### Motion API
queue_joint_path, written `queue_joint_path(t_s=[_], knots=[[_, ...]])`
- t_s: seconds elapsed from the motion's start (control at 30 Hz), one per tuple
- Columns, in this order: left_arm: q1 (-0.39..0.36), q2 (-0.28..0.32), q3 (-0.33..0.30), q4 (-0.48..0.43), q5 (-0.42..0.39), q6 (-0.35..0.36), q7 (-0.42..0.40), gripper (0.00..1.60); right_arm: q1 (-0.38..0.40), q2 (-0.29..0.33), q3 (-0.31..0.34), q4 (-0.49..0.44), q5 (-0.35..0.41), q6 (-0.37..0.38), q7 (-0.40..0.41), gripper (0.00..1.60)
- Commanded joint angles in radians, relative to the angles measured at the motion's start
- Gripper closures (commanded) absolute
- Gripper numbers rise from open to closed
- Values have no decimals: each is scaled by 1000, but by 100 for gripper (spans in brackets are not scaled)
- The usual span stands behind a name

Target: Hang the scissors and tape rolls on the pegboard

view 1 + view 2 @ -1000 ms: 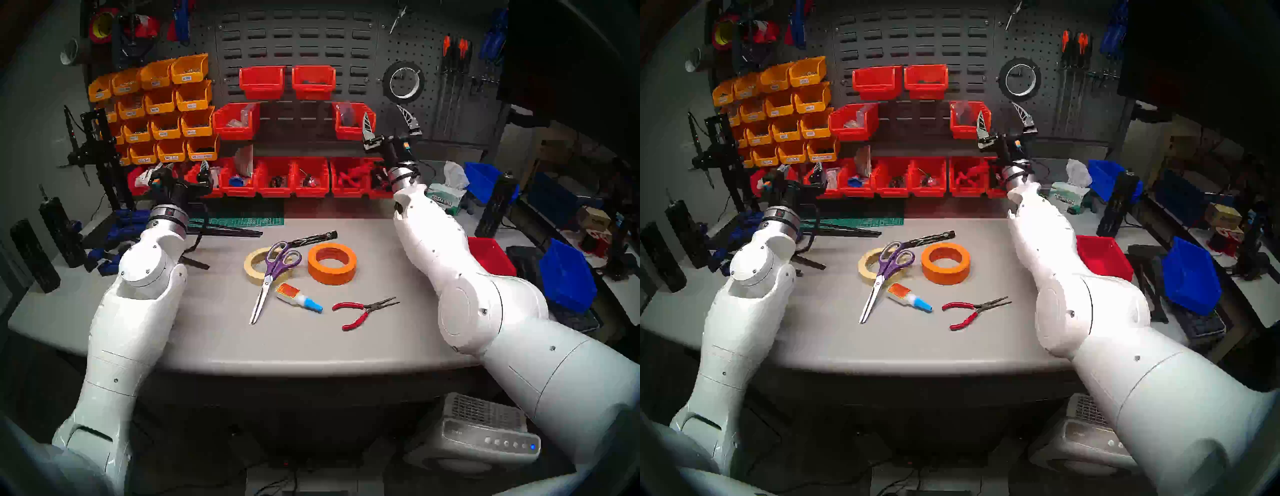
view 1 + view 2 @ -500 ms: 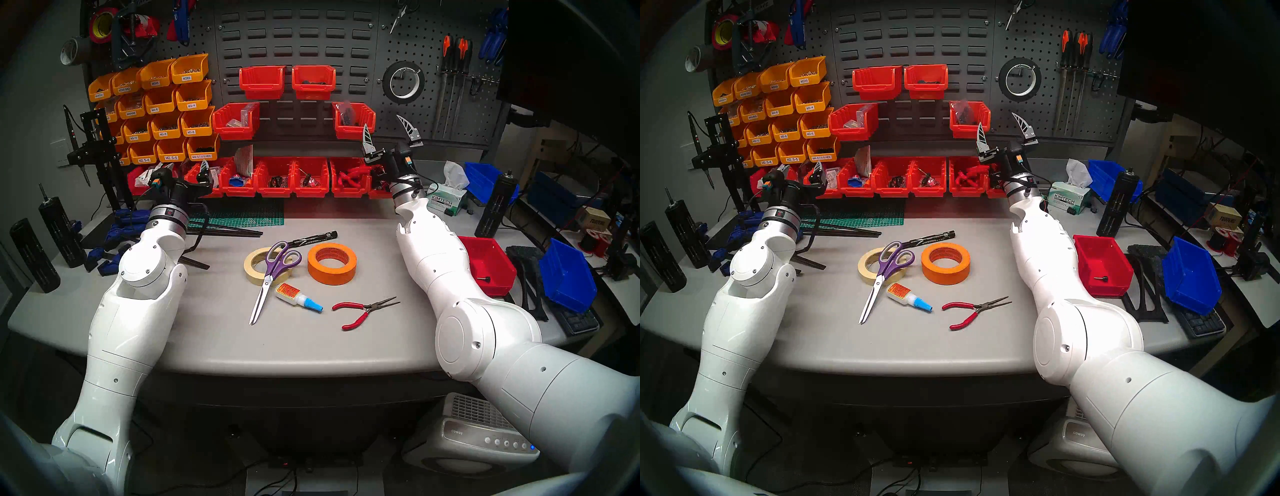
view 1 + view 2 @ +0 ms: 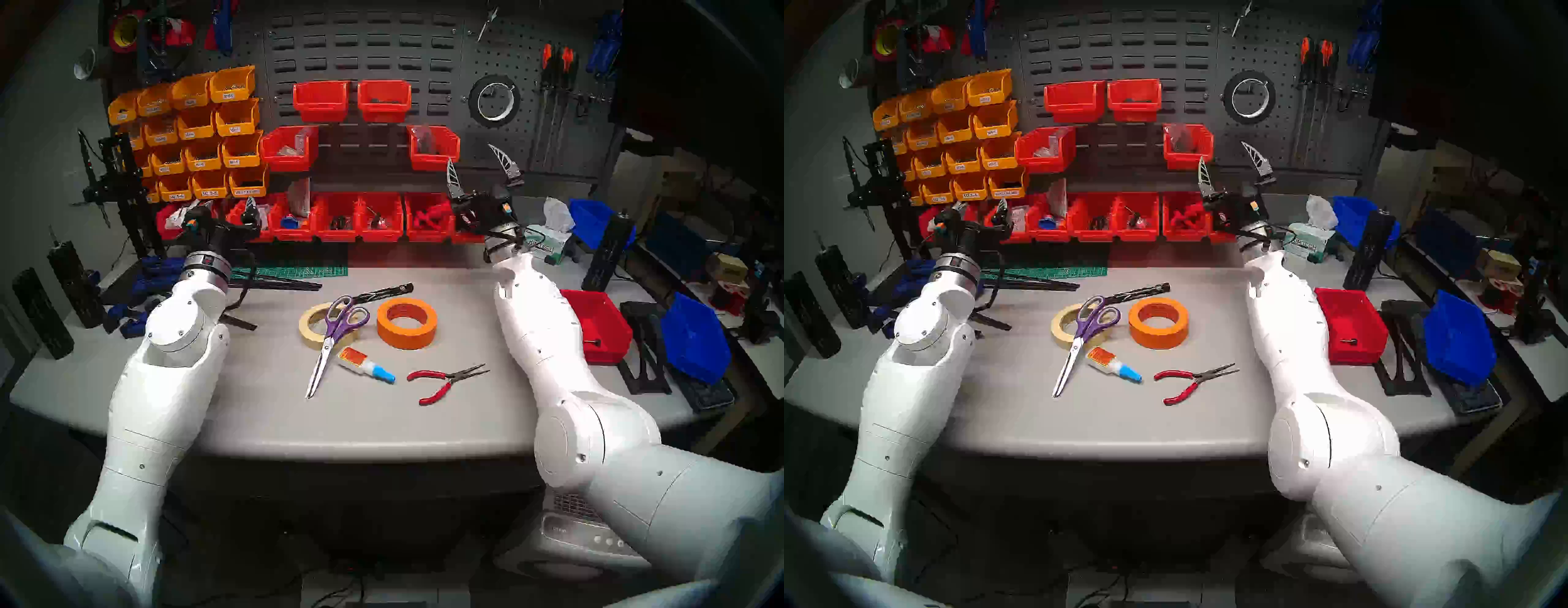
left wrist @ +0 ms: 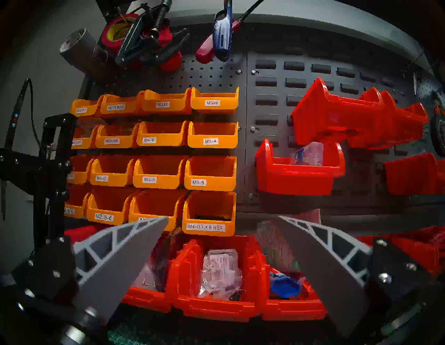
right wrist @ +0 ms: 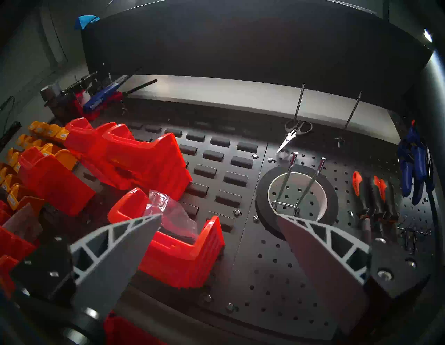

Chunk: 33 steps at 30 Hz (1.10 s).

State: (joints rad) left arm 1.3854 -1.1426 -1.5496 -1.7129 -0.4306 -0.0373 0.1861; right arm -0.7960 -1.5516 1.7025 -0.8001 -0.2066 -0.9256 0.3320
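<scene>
One roll hung, three items to go: the black tape roll (image 3: 494,100) sits on a double wire hook on the pegboard (image 3: 526,140), while the purple-handled scissors (image 3: 335,339) lie across the cream masking-tape roll (image 3: 316,325), the orange tape roll (image 3: 406,322) at their 3 o'clock. Right gripper (image 3: 483,167) and left gripper (image 4: 222,255) both gape wide, empty. The table's (image 3: 263,407) near half lies open; glue bottle (image 3: 365,365) and red-handled pliers (image 3: 445,382) crowd the blades.

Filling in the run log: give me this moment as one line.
black tape roll: hung on pegboard | cream tape roll, orange tape roll, scissors: on table | right gripper: open, empty | left gripper: open, empty
</scene>
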Motion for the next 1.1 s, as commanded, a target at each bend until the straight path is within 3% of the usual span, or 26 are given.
queue_joint_path(t_s=[0.0,0.23,0.77,0.8,0.9,1.07], knots=[[-29,2,-8,-25,0,-10,0,0,-43,20,-1,-113,17,5,34,0],[-29,2,-8,-25,0,-9,-1,0,-128,35,-9,-216,41,39,104,0],[-29,2,-8,-25,0,-9,-1,0,-228,88,-17,-365,109,124,246,0],[-29,2,-8,-25,0,-9,-1,0,-258,92,-15,-428,115,144,259,0],[-30,2,-8,-25,0,-9,-1,0,-252,103,-16,-413,128,150,282,0],[-30,2,-8,-26,0,-9,-1,0,-284,130,-10,-473,166,204,350,0]])
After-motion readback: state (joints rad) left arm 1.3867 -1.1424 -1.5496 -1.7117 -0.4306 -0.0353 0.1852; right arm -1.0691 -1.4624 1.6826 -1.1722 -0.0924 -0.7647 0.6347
